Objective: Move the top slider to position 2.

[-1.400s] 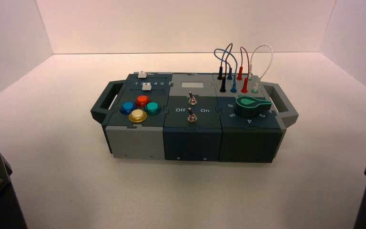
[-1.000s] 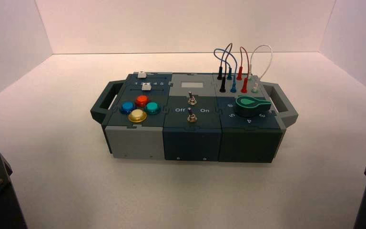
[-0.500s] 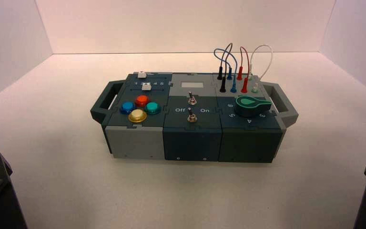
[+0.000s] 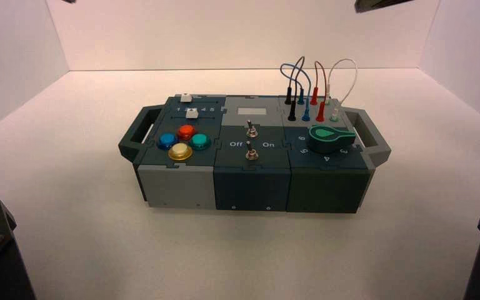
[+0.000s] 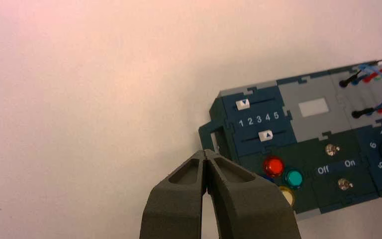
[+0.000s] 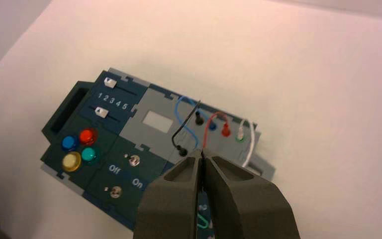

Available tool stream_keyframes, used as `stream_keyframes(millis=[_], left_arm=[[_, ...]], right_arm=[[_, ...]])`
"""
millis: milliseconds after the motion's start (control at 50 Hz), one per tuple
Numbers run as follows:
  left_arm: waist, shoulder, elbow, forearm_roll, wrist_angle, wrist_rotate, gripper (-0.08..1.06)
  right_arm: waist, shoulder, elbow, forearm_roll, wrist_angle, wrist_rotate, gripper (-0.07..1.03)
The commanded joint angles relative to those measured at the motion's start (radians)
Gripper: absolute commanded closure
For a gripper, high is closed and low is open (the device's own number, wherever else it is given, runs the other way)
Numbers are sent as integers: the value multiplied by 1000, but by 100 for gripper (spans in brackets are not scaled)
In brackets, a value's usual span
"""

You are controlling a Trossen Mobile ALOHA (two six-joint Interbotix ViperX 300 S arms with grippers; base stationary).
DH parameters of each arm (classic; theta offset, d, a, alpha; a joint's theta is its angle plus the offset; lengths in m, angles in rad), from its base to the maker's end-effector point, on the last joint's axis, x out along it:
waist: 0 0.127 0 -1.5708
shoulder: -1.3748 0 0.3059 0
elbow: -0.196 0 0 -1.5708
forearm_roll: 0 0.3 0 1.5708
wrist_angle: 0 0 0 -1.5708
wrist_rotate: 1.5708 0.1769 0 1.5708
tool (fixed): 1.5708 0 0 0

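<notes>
Left wrist view: the left gripper (image 5: pixel 206 155) is clenched on nothing, off the box's (image 4: pixel 181 187) button end. The top slider (image 5: pixel 242 104) sits at the far back-left of the box, its knob about over the 1, so short of the 2 (image 5: pixel 250 121). The right gripper (image 6: pixel 202 153), pinched together too, hangs above the wires (image 6: pixel 186 127).

High view faces the box (image 4: pixel 250 156); both wrist views share it.
</notes>
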Motion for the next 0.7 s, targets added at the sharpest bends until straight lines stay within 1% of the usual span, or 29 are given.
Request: stream_keyframes(millis=[20,160,360,500,540,700], left_arm=[[-18,74,-67,-2,20,5,101],[-43,183,-123,-2,52,6,101],[-87,321,-187,-2,55,2,101],[-110,385,-219,-5,54,-2,101],[-114,399,-225,-2,52,-2,101],[-114,431,-236,-5,49,-6,101]], right_arm=[[6,34,-40,11,-6,-2,99],[23,74,-58,11,-11,-5,99],[46,141,-103,8,-12,-5,99],[51,187,-133,8,-12,-8,99],[52,196,-138,8,-12,-6,99],[89,244,-169,6,-15,-8,99]])
